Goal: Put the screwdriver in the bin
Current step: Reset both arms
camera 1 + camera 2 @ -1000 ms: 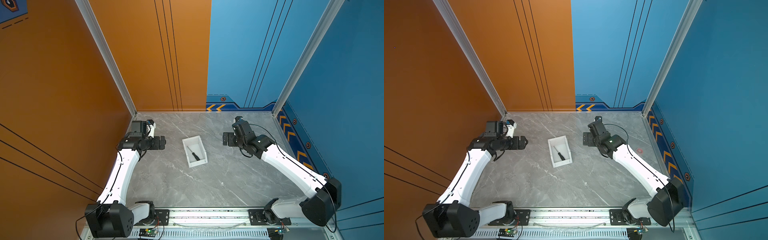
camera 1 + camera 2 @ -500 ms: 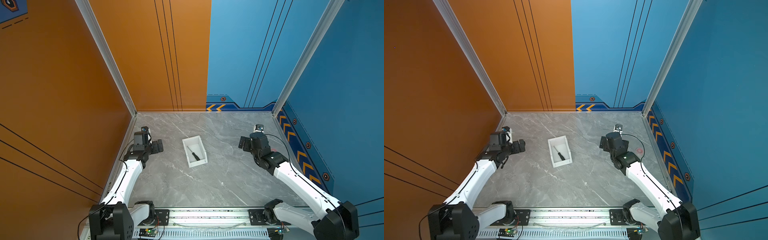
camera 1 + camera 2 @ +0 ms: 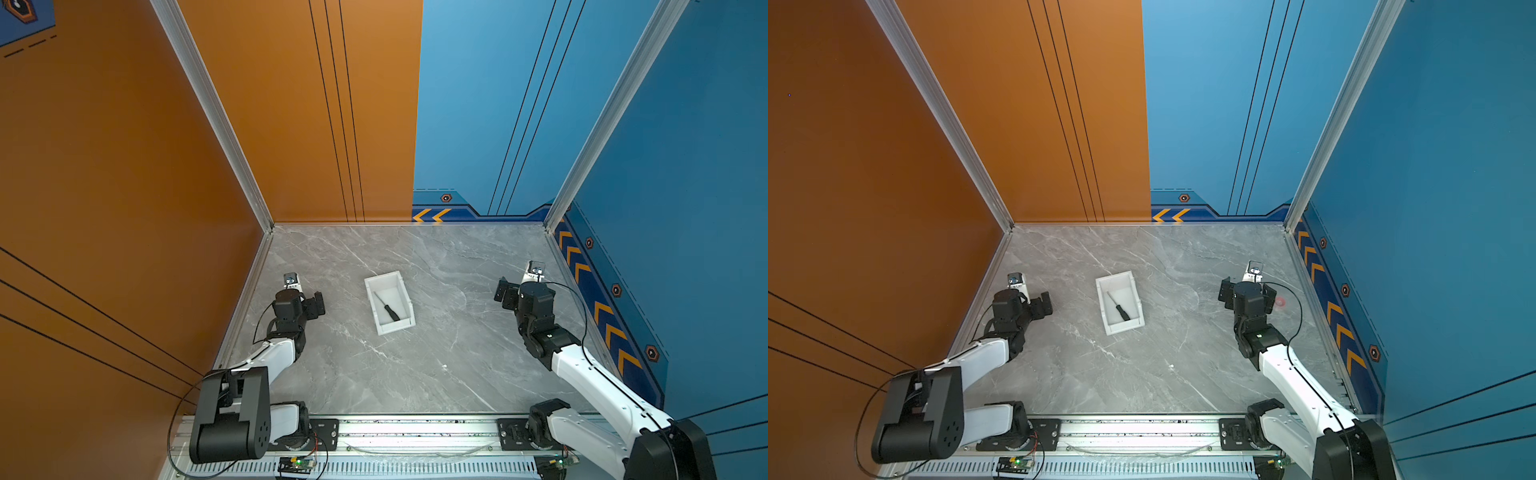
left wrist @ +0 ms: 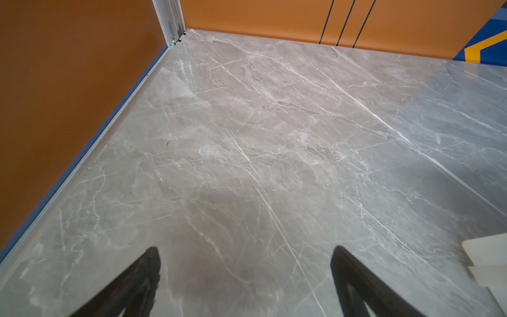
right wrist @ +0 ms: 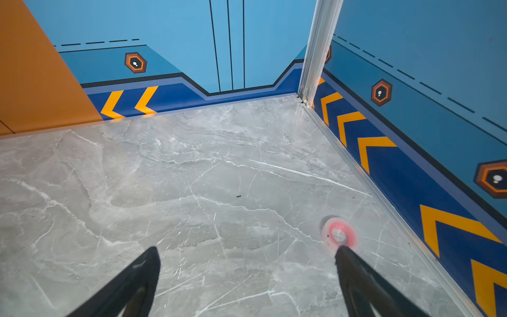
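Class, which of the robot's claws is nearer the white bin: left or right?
Left. The left claw is just off one long side of the bin, not touching it; the right claw is clearly farther away, off the opposite long side.

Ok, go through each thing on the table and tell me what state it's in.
screwdriver: lying flat inside the bin, free of both grippers.
bin: upright on the table, holding the screwdriver.
left gripper: open, empty.
right gripper: open, empty.
red ring: lying flat on the table by the right gripper.
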Robot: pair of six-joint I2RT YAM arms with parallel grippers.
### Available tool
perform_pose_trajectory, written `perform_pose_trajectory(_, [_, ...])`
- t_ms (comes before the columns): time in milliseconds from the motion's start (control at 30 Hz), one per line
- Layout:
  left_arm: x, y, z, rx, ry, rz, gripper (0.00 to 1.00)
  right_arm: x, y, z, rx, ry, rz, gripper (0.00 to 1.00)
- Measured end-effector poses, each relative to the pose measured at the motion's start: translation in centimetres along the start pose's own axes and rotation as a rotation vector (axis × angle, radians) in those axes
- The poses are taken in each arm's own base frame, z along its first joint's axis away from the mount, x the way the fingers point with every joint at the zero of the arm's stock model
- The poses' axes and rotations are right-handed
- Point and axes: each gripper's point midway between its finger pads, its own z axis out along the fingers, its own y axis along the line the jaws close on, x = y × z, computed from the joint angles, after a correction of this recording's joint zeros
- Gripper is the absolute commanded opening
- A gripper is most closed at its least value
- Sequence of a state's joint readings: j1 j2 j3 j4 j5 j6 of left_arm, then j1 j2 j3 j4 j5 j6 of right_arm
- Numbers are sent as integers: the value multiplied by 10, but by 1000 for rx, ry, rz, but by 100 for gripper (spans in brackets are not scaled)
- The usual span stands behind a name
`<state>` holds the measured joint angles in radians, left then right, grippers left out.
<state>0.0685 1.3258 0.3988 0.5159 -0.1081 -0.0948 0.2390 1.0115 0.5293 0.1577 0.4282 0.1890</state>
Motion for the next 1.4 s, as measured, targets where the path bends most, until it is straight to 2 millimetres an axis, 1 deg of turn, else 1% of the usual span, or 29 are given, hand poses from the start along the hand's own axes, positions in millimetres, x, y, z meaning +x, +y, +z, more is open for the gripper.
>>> perform_pose_trajectory(133, [-3,-10,12,24,-47,10,98,4,-7,5,2,-18,-13,100])
perform_pose_trajectory(200, [-6,-16,14,38,-83,24,98,6,-9,7,0,-30,-16,100])
perform_pose_trajectory(267, [-3,-23,13,52,-118,39,98,12,-12,9,-8,-36,-20,100])
perform_pose_trajectory(433, [19,-37,10,71,-145,110,98,32,-21,19,-14,-43,-22,100])
perform_pose_trajectory(533, [17,-46,5,81,-184,146,98,52,-28,31,-15,-25,-12,100])
perform_pose_trajectory(600, [8,-45,4,70,-219,144,98,62,-31,40,-17,-11,-7,100])
perform_pose_trajectory(700, [-2,-37,3,45,-256,128,98,67,-31,53,-31,-18,4,100])
perform_pose_trajectory(833, [-4,-30,4,22,-258,116,98,83,-27,68,-56,1,6,100])
perform_pose_trajectory(933, [-7,-25,10,-2,-240,99,98,97,-22,78,-76,47,-4,100])
perform_pose_trajectory(967, [-9,-23,12,-11,-236,93,98,95,-19,80,-84,50,-5,100])
perform_pose_trajectory(1033, [-13,-21,15,-22,-234,84,98,85,-15,82,-100,27,-3,100])
perform_pose_trajectory(1133, [-11,-19,16,-29,-220,79,98,75,-12,84,-110,0,-6,100])
perform_pose_trajectory(1400, [-5,-19,18,-32,-192,82,98,75,-10,84,-116,-2,-20,100])
